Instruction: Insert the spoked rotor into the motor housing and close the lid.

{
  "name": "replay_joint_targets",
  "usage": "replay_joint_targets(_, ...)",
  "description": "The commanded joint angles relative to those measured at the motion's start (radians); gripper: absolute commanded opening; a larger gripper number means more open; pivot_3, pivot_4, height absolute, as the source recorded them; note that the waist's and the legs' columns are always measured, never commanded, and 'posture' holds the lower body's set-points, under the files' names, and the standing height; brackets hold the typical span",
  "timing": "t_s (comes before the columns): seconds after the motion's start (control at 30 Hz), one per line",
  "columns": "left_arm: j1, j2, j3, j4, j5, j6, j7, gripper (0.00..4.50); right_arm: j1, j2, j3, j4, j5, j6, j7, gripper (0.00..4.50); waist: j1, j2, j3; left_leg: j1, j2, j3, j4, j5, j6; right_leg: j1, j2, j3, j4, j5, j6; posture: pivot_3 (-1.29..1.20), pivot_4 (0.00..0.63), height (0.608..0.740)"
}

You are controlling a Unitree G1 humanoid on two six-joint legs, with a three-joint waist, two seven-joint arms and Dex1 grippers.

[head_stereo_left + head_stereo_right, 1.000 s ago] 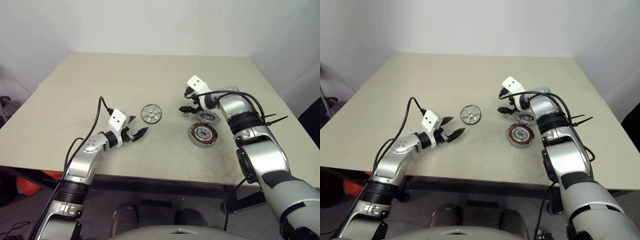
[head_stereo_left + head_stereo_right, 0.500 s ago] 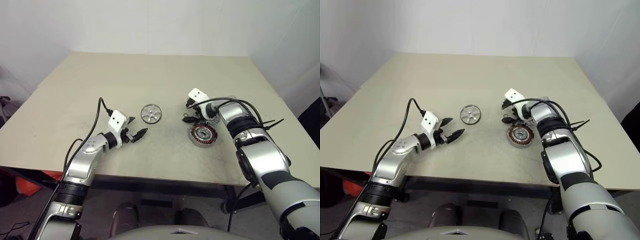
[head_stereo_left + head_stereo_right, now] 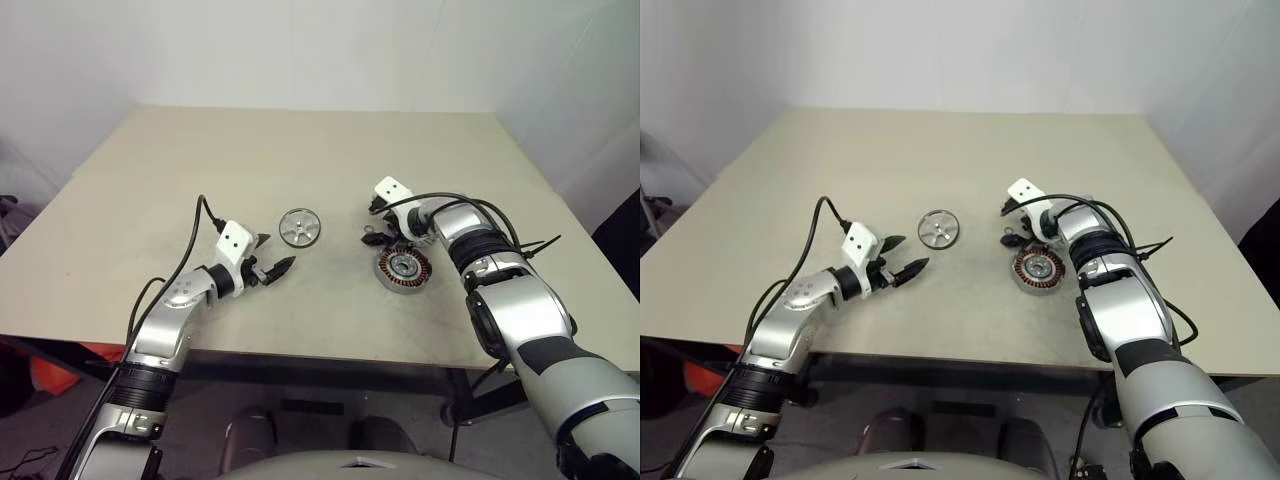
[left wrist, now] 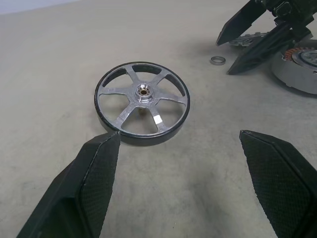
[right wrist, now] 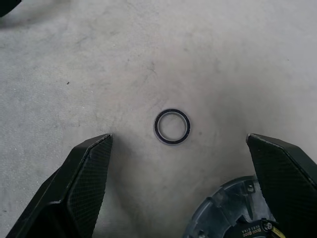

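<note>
The spoked rotor (image 4: 142, 109) is bright silver with a dark rim; the motor housing (image 3: 403, 269) has copper-coloured windings; the surface (image 3: 300, 150) is beige.

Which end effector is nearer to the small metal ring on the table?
Right. The right end effector hovers open directly over the small ring; the left end effector waits on the near side of the spoked rotor.

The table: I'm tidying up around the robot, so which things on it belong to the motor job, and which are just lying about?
Part of the job:
- spoked wheel, lying flat, untouched
- motor cup with copper windings
- grey lid, beside the cup under the right arm
- small metal ring, loose on the table, below the open right hand

Just lying about:
- nothing
</note>
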Motion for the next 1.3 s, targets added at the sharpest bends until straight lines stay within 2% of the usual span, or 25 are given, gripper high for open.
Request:
replay_joint_targets(0.03, 0.000, 0.011, 0.012, -0.046, 0.000, -0.008, 0.007, 4.04, -0.039, 0.024, -0.026, 0.008, 0.031, -0.003, 0.012, 4.45, -0.001, 0.000, 0.000, 0.000, 0.000, 0.000, 0.000, 0.000, 0.000, 0.000, 0.000, 0.000, 0.000, 0.000, 0.000, 0.00, 0.000, 0.740)
replay_joint_targets(0.23, 0.006, 0.012, 0.007, -0.055, 0.002, -0.004, 0.010, 4.04, -0.052, 0.033, -0.036, 0.035, 0.028, -0.004, 0.003, 4.45, 0.002, 0.000, 0.000, 0.000, 0.000, 0.000, 0.000, 0.000, 0.000, -0.001, 0.000, 0.000, 0.003, -0.001, -0.002, 0.00, 0.000, 0.740)
replay_joint_targets(0.33, 0.002, 0.012, 0.008, -0.056, 0.002, -0.002, 0.012, 4.04, -0.053, 0.035, -0.040, 0.053, 0.023, -0.004, -0.010, 3.91, 0.002, 0.000, 0.000, 0.000, 0.000, 0.000, 0.000, 0.000, 0.000, -0.002, 0.000, 0.000, 0.004, -0.001, -0.002, 0.00, 0.000, 0.740)
replay_joint_targets(0.6, 0.006, 0.013, 0.006, -0.065, 0.002, 0.001, 0.013, 4.04, -0.049, 0.030, -0.036, 0.067, 0.013, -0.009, -0.023, 1.27, 0.003, 0.000, 0.000, 0.001, 0.000, 0.000, 0.000, 0.001, -0.002, -0.002, 0.000, 0.000, 0.006, -0.002, -0.002, 0.00, 0.000, 0.740)
replay_joint_targets(0.83, 0.008, 0.013, 0.005, -0.072, 0.002, 0.004, 0.014, 4.04, -0.052, 0.029, -0.042, 0.072, 0.018, 0.001, -0.023, 1.27, 0.002, 0.000, 0.000, 0.001, 0.000, 0.000, 0.000, 0.001, -0.002, -0.002, 0.000, 0.000, 0.007, -0.002, -0.003, 0.00, 0.000, 0.740)
replay_joint_targets(0.97, 0.006, 0.013, 0.006, -0.070, 0.002, 0.006, 0.014, 4.04, -0.053, 0.024, -0.039, 0.048, 0.023, -0.015, 0.014, 0.55, 0.003, 0.000, 0.000, 0.001, 0.000, 0.000, 0.000, 0.001, -0.002, -0.002, 0.000, 0.000, 0.006, -0.002, -0.003, 0.00, 0.000, 0.740)
replay_joint_targets(1.07, 0.001, 0.012, 0.007, -0.064, 0.001, 0.006, 0.013, 4.04, -0.056, 0.021, -0.047, 0.006, 0.035, -0.004, 0.033, 0.55, 0.003, 0.000, 0.000, 0.000, 0.000, 0.000, 0.000, 0.001, -0.002, -0.003, 0.000, 0.000, 0.007, -0.002, -0.003, 0.00, 0.000, 0.740)
replay_joint_targets(1.13, -0.003, 0.012, 0.006, -0.058, 0.002, 0.003, 0.011, 4.04, -0.039, 0.004, -0.051, -0.094, 0.051, 0.009, 0.077, 0.55, 0.003, 0.001, 0.001, -0.001, 0.000, 0.000, 0.000, 0.001, -0.002, -0.004, 0.000, 0.000, 0.007, -0.002, -0.003, 0.00, 0.000, 0.740)
replay_joint_targets(1.3, -0.003, 0.010, 0.001, -0.051, 0.002, -0.001, 0.007, 4.04, 0.132, -0.115, -0.034, -0.595, 0.069, 0.100, 0.174, 0.55, 0.014, 0.002, 0.002, -0.003, 0.000, -0.001, -0.001, 0.001, -0.002, -0.005, 0.000, -0.001, 0.006, -0.002, -0.003, 0.00, 0.000, 0.740)
